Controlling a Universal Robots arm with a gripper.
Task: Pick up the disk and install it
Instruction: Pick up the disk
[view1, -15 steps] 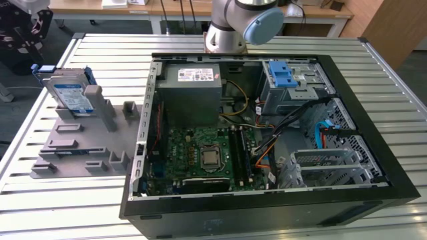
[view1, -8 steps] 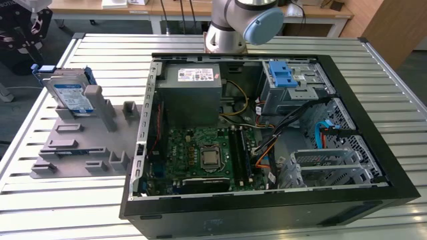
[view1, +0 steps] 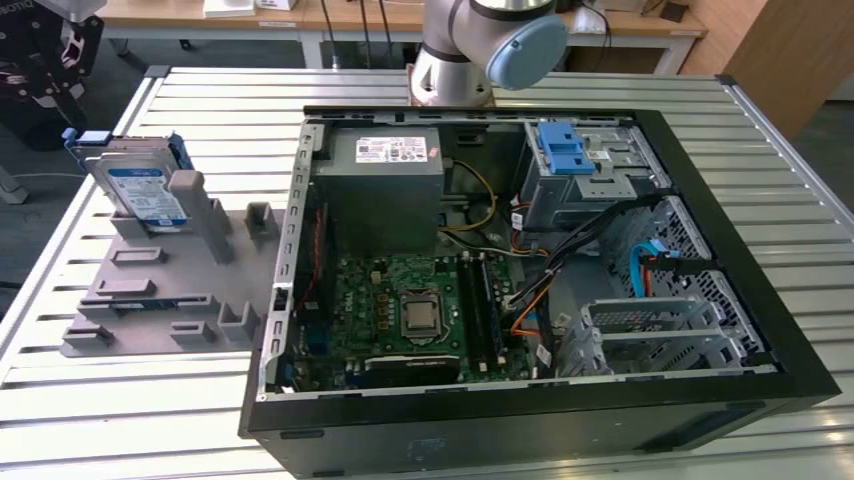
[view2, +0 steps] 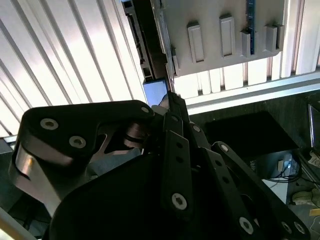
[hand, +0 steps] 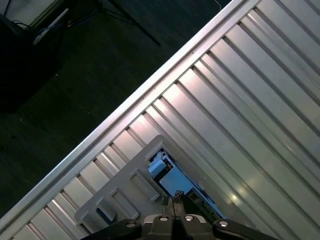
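Note:
The disk (view1: 139, 188), silver with a white-and-blue label and a blue frame, stands on edge in a slot at the far end of a grey fixture (view1: 160, 290), on the exterior view's left. In the first wrist view the disk (hand: 172, 181) lies just beyond my gripper (hand: 175, 204), whose fingers meet with nothing between them. The second wrist view looks past the black linkages of the gripper (view2: 172, 102) to a pale blue patch of the disk (view2: 155, 91) and to the fixture (view2: 225, 40). The gripper hangs close by the disk's top edge.
An open black computer case (view1: 747, 250) lies on the slatted metal table (view1: 214, 100), holding a motherboard (view1: 414, 305), a grey power-supply box (view1: 387, 170) and a silver cage with a blue latch (view1: 567, 150). The arm's base (view1: 467, 50) stands behind the case. The table edge and dark floor (hand: 75, 65) lie near the fixture.

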